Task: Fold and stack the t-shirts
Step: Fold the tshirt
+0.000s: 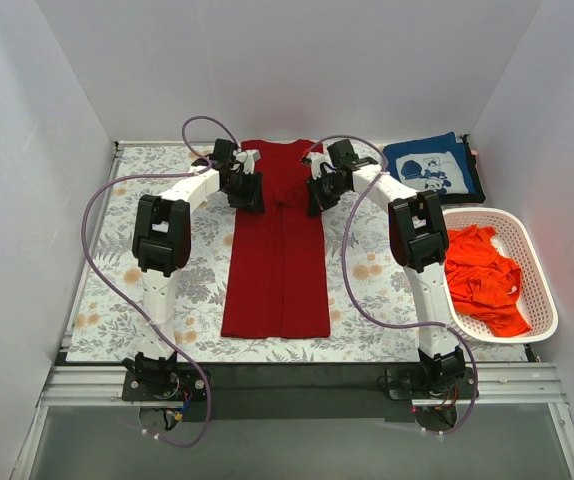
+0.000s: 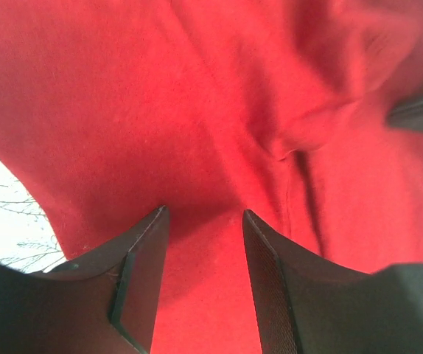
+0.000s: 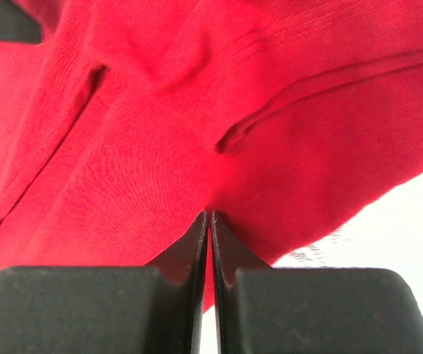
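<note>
The dark red t-shirt [image 1: 277, 260] lies as a narrow strip in the middle of the surface [image 1: 117, 290], long axis running near to far, collar end far. Both arms are at that far end, level with each other: left gripper [image 1: 248, 190] on the strip's left edge, right gripper [image 1: 319, 192] on its right. Left jaws stand apart over the cloth, nothing pinched. Right jaws are closed, tips in plain view on top of the cloth, pinching nothing. Judgement: the fold should carry the far end nearward along the long axis, and neither grip is yet made.
</note>
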You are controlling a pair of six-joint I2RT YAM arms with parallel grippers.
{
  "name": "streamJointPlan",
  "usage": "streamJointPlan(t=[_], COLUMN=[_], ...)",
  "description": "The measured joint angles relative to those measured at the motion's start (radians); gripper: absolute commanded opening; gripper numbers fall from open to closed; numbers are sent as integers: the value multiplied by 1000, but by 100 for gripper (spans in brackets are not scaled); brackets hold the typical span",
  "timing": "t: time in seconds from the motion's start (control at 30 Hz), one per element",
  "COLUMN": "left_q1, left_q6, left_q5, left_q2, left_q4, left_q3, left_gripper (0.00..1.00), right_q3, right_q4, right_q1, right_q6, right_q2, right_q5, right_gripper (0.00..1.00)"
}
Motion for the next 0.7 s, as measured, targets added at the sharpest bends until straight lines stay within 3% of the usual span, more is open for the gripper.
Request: streamJointPlan(t=[0.23,0.43,0.47,0.57,0.63,0.67,0.7], left_q1=[5,6,6,7,7,9,13], left_q6=[-32,-32,-30,-18,-8,-2,6], left_q5=[5,11,13,32,52,62,73], left_q2=[44,71,77,84,70,50,18], left_q4=[-18,-34,-37,-41,-40,-31,-26], left_q3=[57,111,126,148,146,131,106], left_gripper=[43,50,52,59,71,80,90], right_q3=[38,51,58,77,75,69,59], right_q4=[21,25,24,27,24,20,19], right_q1=[-13,-19,-19,-20,-20,-20,-20], right_q6=[-11,-18,-20,-34,-47,-55,-61], right_q2=[19,23,23,21,3,-15,-43], right_q5=[51,61,64,66,66,64,62], right_gripper=[11,21,33,54,64,75,80])
